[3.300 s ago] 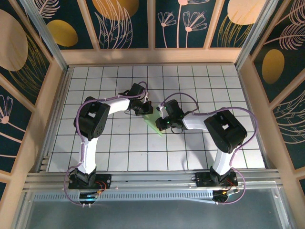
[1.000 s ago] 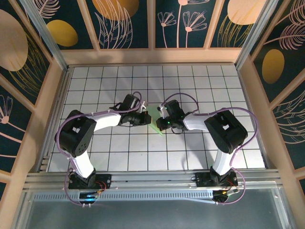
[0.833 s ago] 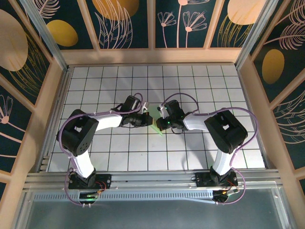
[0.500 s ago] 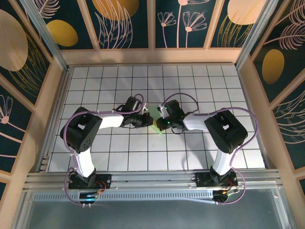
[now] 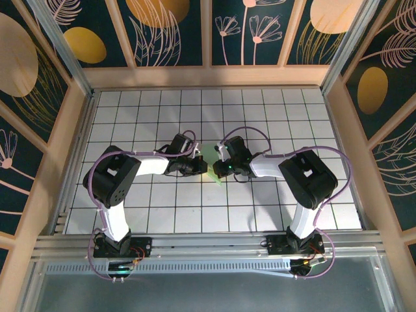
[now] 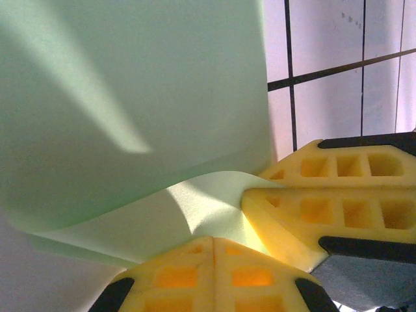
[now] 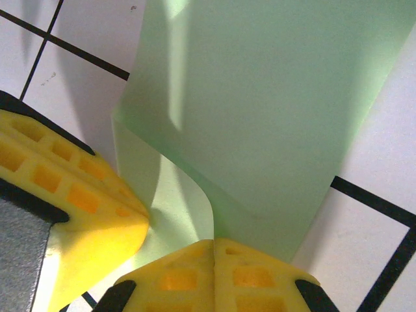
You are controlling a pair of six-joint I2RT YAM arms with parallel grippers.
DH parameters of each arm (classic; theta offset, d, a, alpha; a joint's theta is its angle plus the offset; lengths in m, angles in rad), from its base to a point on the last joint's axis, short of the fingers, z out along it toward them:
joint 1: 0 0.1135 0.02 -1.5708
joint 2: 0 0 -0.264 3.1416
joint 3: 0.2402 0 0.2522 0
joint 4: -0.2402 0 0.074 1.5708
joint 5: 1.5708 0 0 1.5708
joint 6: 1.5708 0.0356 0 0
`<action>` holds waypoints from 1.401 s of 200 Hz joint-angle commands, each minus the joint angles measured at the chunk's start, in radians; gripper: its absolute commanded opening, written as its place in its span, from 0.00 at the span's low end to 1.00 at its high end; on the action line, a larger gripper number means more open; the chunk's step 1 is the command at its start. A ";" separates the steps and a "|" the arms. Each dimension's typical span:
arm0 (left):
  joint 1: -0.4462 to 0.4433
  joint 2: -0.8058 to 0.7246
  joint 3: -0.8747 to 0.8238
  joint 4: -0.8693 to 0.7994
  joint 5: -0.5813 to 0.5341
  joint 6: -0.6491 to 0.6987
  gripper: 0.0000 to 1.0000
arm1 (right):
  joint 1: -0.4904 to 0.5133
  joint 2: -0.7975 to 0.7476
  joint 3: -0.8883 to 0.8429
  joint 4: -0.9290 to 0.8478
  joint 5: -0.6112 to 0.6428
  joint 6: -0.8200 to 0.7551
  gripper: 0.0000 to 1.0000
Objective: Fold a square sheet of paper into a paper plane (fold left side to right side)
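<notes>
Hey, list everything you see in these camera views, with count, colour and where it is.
paper sheet: one, pale green, partly folded, mid-table between the grippers
table: one, white tiles with black grid lines, under everything
wall panels: several, dark blue with gold and pink plants, wood-framed, around the table
rail: one, silvery, near edge, at both arm bases
left arm: one, white and black, purple cable; left gripper shut, yellow fingers at the paper
right arm: one, same colours; right gripper shut on a raised paper flap

Surface: white tiled table top with black grid lines (image 5: 130, 195).
On it: pale-green sheet of thin paper (image 5: 209, 159), near the table top's centre, one flap curled up.
</notes>
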 commanded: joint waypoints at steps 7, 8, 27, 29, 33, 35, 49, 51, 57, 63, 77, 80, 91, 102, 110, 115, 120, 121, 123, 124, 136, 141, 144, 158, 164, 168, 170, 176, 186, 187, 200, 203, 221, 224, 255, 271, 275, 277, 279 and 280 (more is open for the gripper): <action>-0.003 0.027 -0.011 -0.015 -0.018 0.010 0.02 | 0.000 0.044 -0.015 -0.070 0.001 -0.023 0.00; -0.003 0.028 -0.011 -0.015 -0.018 0.010 0.02 | 0.000 0.044 -0.015 -0.070 0.001 -0.023 0.00; -0.003 0.024 -0.016 -0.022 -0.029 0.011 0.02 | 0.000 0.042 -0.016 -0.071 0.004 -0.022 0.00; -0.003 0.023 -0.016 -0.023 -0.030 0.011 0.02 | 0.000 0.041 -0.015 -0.071 0.004 -0.023 0.00; -0.003 0.022 -0.017 -0.026 -0.034 0.013 0.02 | 0.000 0.042 -0.016 -0.072 0.004 -0.022 0.00; -0.003 0.021 -0.017 -0.027 -0.034 0.013 0.02 | 0.000 0.041 -0.016 -0.071 0.004 -0.022 0.00; -0.003 0.017 -0.020 -0.037 -0.041 0.017 0.02 | 0.000 0.042 -0.014 -0.071 0.003 -0.023 0.00; -0.003 0.017 -0.021 -0.038 -0.042 0.017 0.02 | 0.000 0.042 -0.014 -0.072 0.004 -0.022 0.00; -0.003 0.015 -0.023 -0.041 -0.044 0.019 0.02 | -0.001 0.045 -0.013 -0.072 0.004 -0.022 0.00; -0.003 0.011 -0.023 -0.043 -0.048 0.021 0.02 | -0.001 0.046 -0.013 -0.071 0.003 -0.023 0.00; -0.003 0.011 -0.028 -0.050 -0.056 0.022 0.01 | -0.001 0.047 -0.012 -0.072 0.004 -0.022 0.00; -0.003 0.012 -0.027 -0.051 -0.057 0.022 0.01 | -0.001 0.047 -0.012 -0.072 0.004 -0.022 0.00; -0.003 0.012 -0.028 -0.059 -0.066 0.023 0.01 | -0.002 0.046 -0.011 -0.072 0.004 -0.021 0.00; -0.003 0.012 -0.030 -0.066 -0.076 0.026 0.00 | -0.001 0.042 -0.010 -0.069 0.003 -0.020 0.00; -0.002 0.013 -0.032 -0.074 -0.084 0.029 0.00 | -0.003 0.038 -0.009 -0.068 -0.002 -0.017 0.00; -0.002 0.014 -0.034 -0.079 -0.089 0.031 0.00 | -0.003 0.034 -0.005 -0.066 -0.007 -0.015 0.00; -0.002 0.016 -0.033 -0.083 -0.095 0.033 0.00 | -0.008 0.030 -0.002 -0.064 -0.012 -0.012 0.00; -0.002 0.017 -0.033 -0.085 -0.095 0.033 0.00 | -0.008 0.029 -0.001 -0.063 -0.014 -0.011 0.00; -0.002 0.018 -0.034 -0.086 -0.098 0.033 0.00 | -0.008 0.027 0.001 -0.063 -0.017 -0.009 0.00; -0.003 0.018 -0.034 -0.088 -0.098 0.033 0.00 | -0.009 0.026 0.001 -0.063 -0.018 -0.008 0.00; -0.002 0.023 -0.034 -0.098 -0.109 0.035 0.00 | -0.016 0.014 0.011 -0.055 -0.034 0.001 0.02; -0.002 0.025 -0.035 -0.100 -0.113 0.033 0.00 | -0.020 0.008 0.017 -0.051 -0.038 0.004 0.05; -0.003 0.026 -0.036 -0.101 -0.115 0.033 0.00 | -0.023 0.004 0.020 -0.050 -0.041 0.005 0.07; -0.003 0.029 -0.037 -0.104 -0.125 0.029 0.00 | -0.035 -0.010 0.035 -0.046 -0.051 0.012 0.13; -0.003 0.030 -0.039 -0.106 -0.128 0.027 0.00 | -0.040 -0.018 0.043 -0.045 -0.055 0.014 0.15; -0.002 0.030 -0.039 -0.107 -0.130 0.024 0.00 | -0.044 -0.022 0.047 -0.043 -0.059 0.014 0.17; -0.003 0.030 -0.039 -0.107 -0.131 0.024 0.00 | -0.046 -0.025 0.049 -0.044 -0.061 0.016 0.18; -0.002 0.035 -0.038 -0.107 -0.132 0.022 0.00 | -0.052 -0.033 0.054 -0.042 -0.064 0.017 0.20; -0.002 0.037 -0.037 -0.110 -0.133 0.020 0.00 | -0.062 -0.047 0.061 -0.035 -0.078 0.021 0.24; -0.002 0.038 -0.037 -0.110 -0.133 0.019 0.00 | -0.063 -0.049 0.061 -0.035 -0.079 0.022 0.24; -0.003 0.041 -0.037 -0.110 -0.134 0.016 0.00 | -0.078 -0.071 0.063 -0.029 -0.097 0.027 0.28; -0.003 0.042 -0.037 -0.110 -0.136 0.016 0.00 | -0.082 -0.076 0.064 -0.030 -0.100 0.028 0.29; -0.003 0.040 -0.038 -0.109 -0.138 0.014 0.00 | -0.102 -0.114 0.054 -0.053 -0.114 0.029 0.33; -0.002 0.039 -0.038 -0.110 -0.137 0.012 0.00 | -0.101 -0.121 0.050 -0.059 -0.117 0.029 0.34; -0.003 0.035 -0.039 -0.110 -0.139 0.013 0.00 | -0.101 -0.208 0.008 -0.148 -0.174 0.021 0.32; -0.003 0.035 -0.038 -0.110 -0.140 0.013 0.00 | -0.102 -0.243 -0.023 -0.167 -0.251 0.046 0.20; -0.002 0.036 -0.036 -0.110 -0.139 0.013 0.00 | -0.101 -0.249 -0.035 -0.164 -0.278 0.056 0.18; -0.003 0.036 -0.037 -0.110 -0.139 0.012 0.00 | -0.101 -0.251 -0.040 -0.161 -0.287 0.061 0.17; -0.002 0.036 -0.036 -0.110 -0.139 0.012 0.00 | -0.101 -0.253 -0.045 -0.158 -0.296 0.066 0.15; -0.003 0.036 -0.036 -0.110 -0.140 0.014 0.00 | -0.102 -0.254 -0.048 -0.157 -0.299 0.070 0.14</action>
